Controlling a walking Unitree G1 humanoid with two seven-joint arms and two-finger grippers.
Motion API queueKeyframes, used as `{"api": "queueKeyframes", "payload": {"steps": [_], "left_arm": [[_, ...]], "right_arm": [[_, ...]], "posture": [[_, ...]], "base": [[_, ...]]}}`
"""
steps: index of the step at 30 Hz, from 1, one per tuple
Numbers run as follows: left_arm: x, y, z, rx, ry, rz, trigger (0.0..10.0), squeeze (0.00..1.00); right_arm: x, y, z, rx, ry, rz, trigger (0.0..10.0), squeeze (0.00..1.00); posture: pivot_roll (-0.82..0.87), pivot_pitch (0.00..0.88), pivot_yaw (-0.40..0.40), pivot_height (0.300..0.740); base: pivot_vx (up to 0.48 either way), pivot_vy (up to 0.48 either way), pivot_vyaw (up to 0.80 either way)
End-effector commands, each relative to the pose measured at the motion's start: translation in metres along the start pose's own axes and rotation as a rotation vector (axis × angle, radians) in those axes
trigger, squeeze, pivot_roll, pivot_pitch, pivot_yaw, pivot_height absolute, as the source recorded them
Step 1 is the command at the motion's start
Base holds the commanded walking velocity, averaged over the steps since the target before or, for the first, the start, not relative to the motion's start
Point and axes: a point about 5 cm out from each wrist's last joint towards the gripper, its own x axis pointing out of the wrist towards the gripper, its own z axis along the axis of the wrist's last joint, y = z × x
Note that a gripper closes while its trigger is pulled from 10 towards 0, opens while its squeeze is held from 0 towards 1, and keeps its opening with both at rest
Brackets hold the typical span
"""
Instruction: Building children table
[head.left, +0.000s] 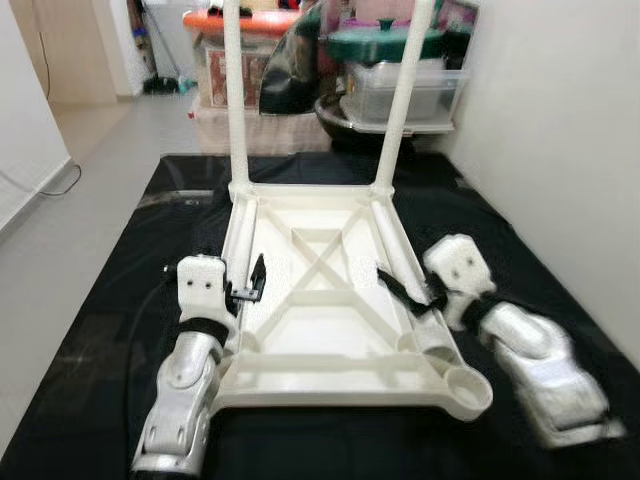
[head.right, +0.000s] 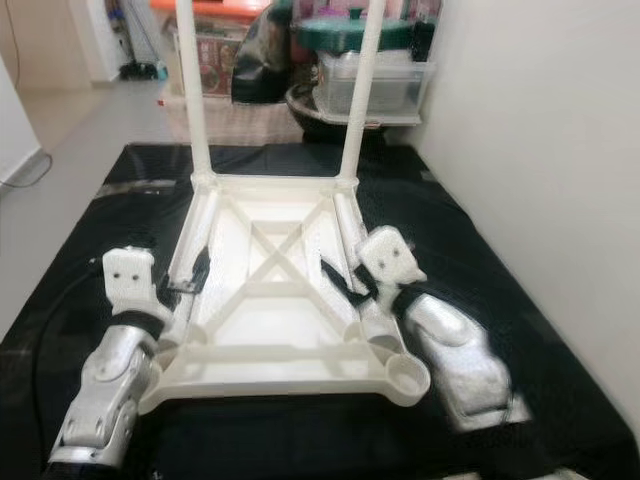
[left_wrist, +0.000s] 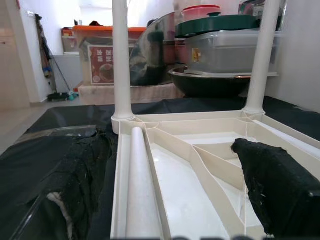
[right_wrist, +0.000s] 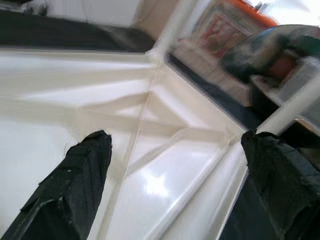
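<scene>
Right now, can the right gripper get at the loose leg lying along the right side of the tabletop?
Probably yes. The right gripper is open and straddles the right rail, beside the loose leg inside the upturned tabletop; nothing lies between them.

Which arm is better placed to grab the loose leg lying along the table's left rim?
Left. Its open left pincer straddles the loose leg; the right pincer sits by the table's opposite rim.
</scene>
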Motion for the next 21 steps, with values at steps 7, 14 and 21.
{"api": "queueKeyframes", "payload": {"steps": [7,14,21], "left_arm": [[0.0,-0.001,-0.007,-0.008,0.032,-0.007,10.0,0.0],[0.0,-0.001,-0.007,-0.006,0.029,-0.002,10.0,0.0],[0.001,-0.001,-0.007,-0.004,0.025,0.0,10.0,0.0]], "right_arm": [[-0.017,0.015,-0.024,-0.115,0.155,0.301,10.0,0.0],[-0.01,0.007,-0.036,-0.221,0.252,0.294,10.0,0.0],[-0.017,-0.001,-0.045,-0.286,0.354,0.356,10.0,0.0]], "posture": [[-0.08,0.0,-0.071,0.74],[-0.07,0.0,-0.077,0.74],[-0.08,0.0,-0.073,0.74]], "base": [[0.0,0.0,0.0],[0.0,0.0,0.0],[0.0,0.0,0.0]]}}
